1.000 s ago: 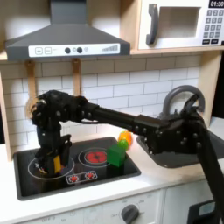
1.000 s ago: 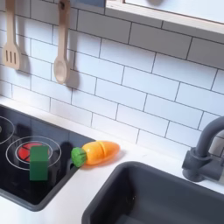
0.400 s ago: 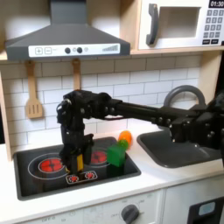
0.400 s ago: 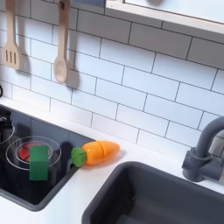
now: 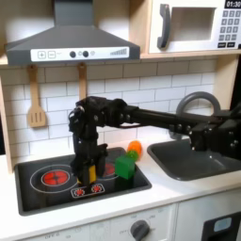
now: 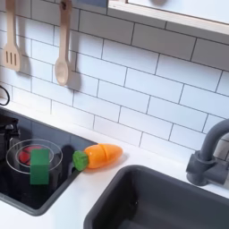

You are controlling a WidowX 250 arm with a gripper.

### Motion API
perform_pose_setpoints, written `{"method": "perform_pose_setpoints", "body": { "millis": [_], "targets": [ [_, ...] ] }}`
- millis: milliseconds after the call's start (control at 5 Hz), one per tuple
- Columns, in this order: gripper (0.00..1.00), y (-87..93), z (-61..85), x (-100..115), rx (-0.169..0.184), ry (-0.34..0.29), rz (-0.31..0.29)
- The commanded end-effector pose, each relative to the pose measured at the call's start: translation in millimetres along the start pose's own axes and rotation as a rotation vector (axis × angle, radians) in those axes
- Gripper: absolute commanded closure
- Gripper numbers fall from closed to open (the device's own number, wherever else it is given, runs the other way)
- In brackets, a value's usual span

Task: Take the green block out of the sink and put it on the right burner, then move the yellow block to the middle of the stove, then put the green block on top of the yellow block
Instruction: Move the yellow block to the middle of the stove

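Observation:
In the first exterior view my gripper (image 5: pixel 88 170) points down over the middle of the black stove (image 5: pixel 42 198), between its two red ring burners. It is shut on the yellow block (image 5: pixel 91 173), which sits low at the stove's surface; whether it touches is unclear. The green block (image 5: pixel 124 167) stands on the burner on the first exterior view's right, just right of the gripper. In the second exterior view the green block (image 6: pixel 39 165) stands upright on a burner ring. The grey sink (image 5: pixel 193 158) lies to the right, with nothing in the basin (image 6: pixel 170 201).
An orange-and-green carrot toy (image 6: pixel 98 156) lies on the counter between stove and sink, behind the green block (image 5: pixel 135 148). A dark faucet (image 6: pixel 210 156) stands behind the sink. Wooden utensils (image 6: pixel 62 49) hang on the tiled wall. My arm spans above the sink and counter.
In the first exterior view the gripper has carried the yellow block rightward from the left burner to the stove's middle. The green block and the carrot toy have stayed put.

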State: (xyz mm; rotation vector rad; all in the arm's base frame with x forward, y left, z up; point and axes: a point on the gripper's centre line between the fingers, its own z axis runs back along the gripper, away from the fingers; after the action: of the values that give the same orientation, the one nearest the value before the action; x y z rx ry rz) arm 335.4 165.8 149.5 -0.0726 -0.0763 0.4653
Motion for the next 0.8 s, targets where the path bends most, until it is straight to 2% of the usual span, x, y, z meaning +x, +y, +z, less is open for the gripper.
{"method": "perform_pose_setpoints", "body": {
  "millis": [0,200,400,600],
  "targets": [
    [1.0,-1.8,-5.0,5.6,0.006,-0.016,-0.01],
    [1.0,-3.3,-4.9,8.7,0.008,-0.034,-0.01],
    [1.0,-14.1,-8.1,9.9,0.012,-0.033,-0.04],
    [1.0,-16.5,-10.5,10.6,0.017,-0.025,-0.044]
  ]
}}
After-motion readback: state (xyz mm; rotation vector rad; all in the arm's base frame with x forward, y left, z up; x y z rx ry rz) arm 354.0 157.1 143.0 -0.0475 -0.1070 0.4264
